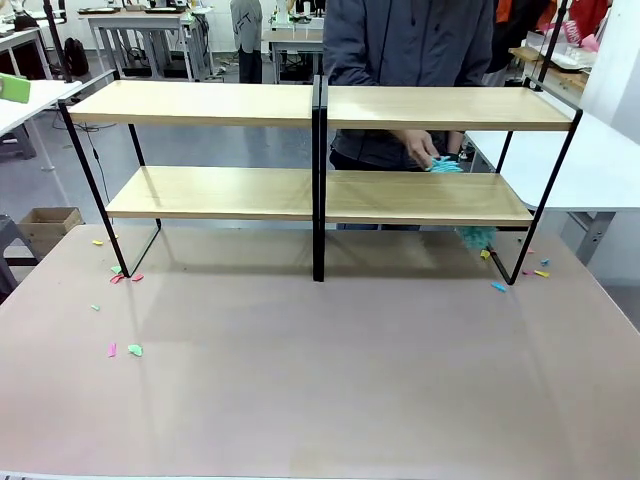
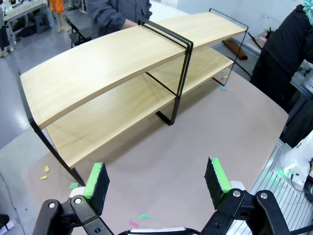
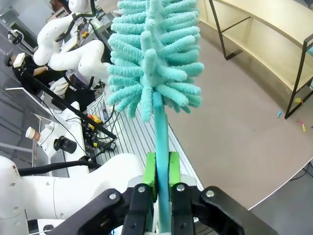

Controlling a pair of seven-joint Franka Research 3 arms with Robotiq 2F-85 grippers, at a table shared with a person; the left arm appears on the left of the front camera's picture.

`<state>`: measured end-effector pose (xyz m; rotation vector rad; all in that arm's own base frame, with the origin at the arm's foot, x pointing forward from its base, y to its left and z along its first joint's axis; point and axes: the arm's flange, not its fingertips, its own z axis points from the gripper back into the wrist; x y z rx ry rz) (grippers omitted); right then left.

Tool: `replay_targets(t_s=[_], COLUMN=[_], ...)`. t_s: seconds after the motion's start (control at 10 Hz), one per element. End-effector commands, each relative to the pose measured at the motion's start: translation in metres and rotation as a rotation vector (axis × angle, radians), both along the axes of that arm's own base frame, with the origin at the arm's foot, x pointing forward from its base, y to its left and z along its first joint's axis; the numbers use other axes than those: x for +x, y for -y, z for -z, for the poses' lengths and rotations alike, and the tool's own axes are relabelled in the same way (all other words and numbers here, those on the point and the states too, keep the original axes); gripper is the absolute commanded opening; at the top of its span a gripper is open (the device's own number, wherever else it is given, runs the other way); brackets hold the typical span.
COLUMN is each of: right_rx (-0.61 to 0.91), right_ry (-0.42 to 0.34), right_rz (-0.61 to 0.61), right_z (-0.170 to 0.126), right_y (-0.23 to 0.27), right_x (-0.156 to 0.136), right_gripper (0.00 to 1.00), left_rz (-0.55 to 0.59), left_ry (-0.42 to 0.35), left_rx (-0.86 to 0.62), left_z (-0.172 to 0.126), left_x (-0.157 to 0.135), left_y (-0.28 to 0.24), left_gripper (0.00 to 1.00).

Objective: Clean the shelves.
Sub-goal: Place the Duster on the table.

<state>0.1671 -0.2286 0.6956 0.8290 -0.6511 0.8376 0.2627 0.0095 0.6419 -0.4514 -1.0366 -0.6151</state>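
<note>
Small coloured paper scraps [image 1: 133,349] lie scattered on the pale desk [image 1: 330,380]; a cardboard box [image 1: 45,227] sits on the floor at left, and grey work tables [image 1: 150,25] stand behind

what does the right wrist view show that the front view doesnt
Only the right wrist view: the right hand shut on the stem of a teal fluffy duster, held upright, with white robot parts and cables behind it.

Only the front view: a person's hand behind the shelves, holding something teal at the right lower board, and paper scraps on the near left of the table.

Both: the two-tier wooden shelves on a black frame, the pinkish table, and coloured scraps near the frame's foot.
</note>
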Motion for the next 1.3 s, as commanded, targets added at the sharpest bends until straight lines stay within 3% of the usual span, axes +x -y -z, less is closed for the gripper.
replay_targets(t_s=[0.0,0.4,0.5,0.6,0.8,0.9,1.0,1.1,1.2], right_rx=[0.018,0.002,-0.145,-0.251,-0.374,-0.416,-0.451,-0.492,-0.539], right_ry=[0.031,0.0,-0.041,-0.087,-0.18,-0.228,-0.26,-0.307,-0.345], right_rz=[-0.018,-0.005,-0.215,-0.379,-0.423,-0.455,-0.495,-0.509,-0.523], right_z=[-0.005,0.0,0.012,0.038,0.084,0.108,0.137,0.16,0.185], right_y=[-0.001,0.0,-0.046,-0.081,-0.123,-0.143,-0.165,-0.18,-0.189], right_x=[-0.001,-0.001,0.001,0.015,0.043,0.059,0.078,0.094,0.111], right_gripper=[0.12,0.12,0.12,0.12,0.12,0.12,0.12,0.12,0.12], left_rz=[0.012,0.0,0.294,0.511,0.496,0.383,0.359,0.298,0.338], left_ry=[0.006,0.0,-0.095,-0.303,-0.692,-0.859,-1.041,-1.163,-1.268], left_rx=[-0.003,0.0,-0.061,-0.18,-0.334,-0.315,-0.369,-0.412,-0.552], left_z=[0.0,0.0,0.001,0.028,0.097,0.131,0.17,0.203,0.231], left_x=[0.0,0.0,0.013,0.031,0.049,0.05,0.045,0.039,0.03], left_y=[-0.001,0.0,0.037,0.068,0.082,0.072,0.062,0.051,0.041], left_gripper=[1.0,1.0,1.0,1.0,1.0,1.0,1.0,1.0,1.0])
